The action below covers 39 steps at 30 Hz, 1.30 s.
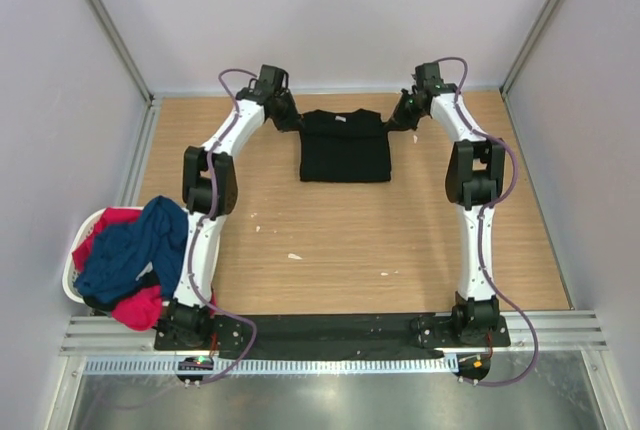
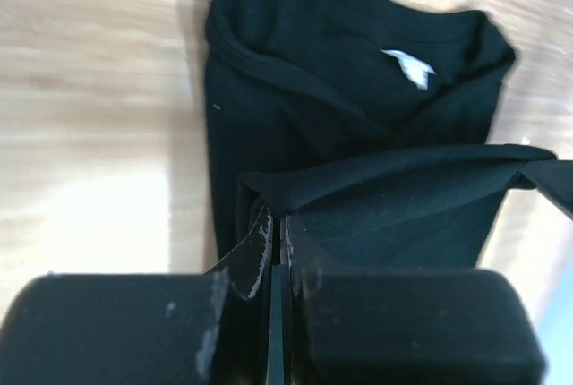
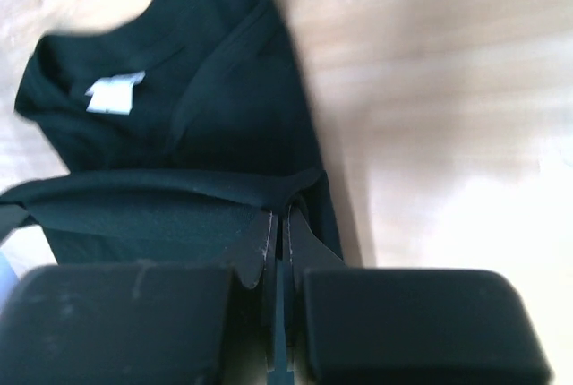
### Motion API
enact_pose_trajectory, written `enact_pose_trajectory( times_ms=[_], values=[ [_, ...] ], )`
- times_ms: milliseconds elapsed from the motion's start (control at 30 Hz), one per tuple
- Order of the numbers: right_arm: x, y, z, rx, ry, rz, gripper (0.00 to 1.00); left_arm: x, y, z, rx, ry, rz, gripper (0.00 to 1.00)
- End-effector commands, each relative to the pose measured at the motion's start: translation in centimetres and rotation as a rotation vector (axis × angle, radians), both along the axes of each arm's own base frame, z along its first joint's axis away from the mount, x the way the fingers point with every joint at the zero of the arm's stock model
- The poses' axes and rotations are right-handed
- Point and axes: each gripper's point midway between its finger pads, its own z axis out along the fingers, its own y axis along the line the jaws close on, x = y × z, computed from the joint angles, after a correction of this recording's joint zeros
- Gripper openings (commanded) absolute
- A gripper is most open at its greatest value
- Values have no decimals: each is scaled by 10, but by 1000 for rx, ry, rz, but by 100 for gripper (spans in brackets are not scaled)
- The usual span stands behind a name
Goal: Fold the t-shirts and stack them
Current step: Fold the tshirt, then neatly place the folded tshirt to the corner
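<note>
The counter is a light wooden board with a visible grain, and it looks pale and glossy in both wrist views. A black t-shirt lies on it, folded into a rough rectangle. The collar and a white neck label are at one end. Near the same end a fold of the cloth is raised off the wood.

On the arm-base side of the t-shirt, a few small white flecks are scattered over bare wood. Beyond them, well apart from the t-shirt, a black base plate runs along the counter's edge. Far to the t-shirt's left, a white laundry basket sits at the counter's side edge; whether it rests on the wood cannot be told.
</note>
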Motion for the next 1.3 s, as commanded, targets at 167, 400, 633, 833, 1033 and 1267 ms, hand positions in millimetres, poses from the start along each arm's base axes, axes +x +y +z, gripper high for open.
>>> enact_pose_trajectory(
  times_ms=[167,400,633,833,1033,1267],
  values=[
    [69,-6,49,99,-288,-31,43,60,34,18,-39,-178,105,42],
    [72,-1,111,136,-403,-13,82,62,37,84,-85,-309,86,69],
    [48,17,101,120,-382,62,63,27,-11,102,-172,-355,-125,64],
    [45,53,76,133,-356,129,31,17,-60,95,-277,-341,-193,14],
    [45,72,54,177,-318,126,21,23,-80,69,-408,-299,-173,0],
    [42,77,48,185,-308,146,19,20,-86,46,-477,-259,-162,0]
  ],
)
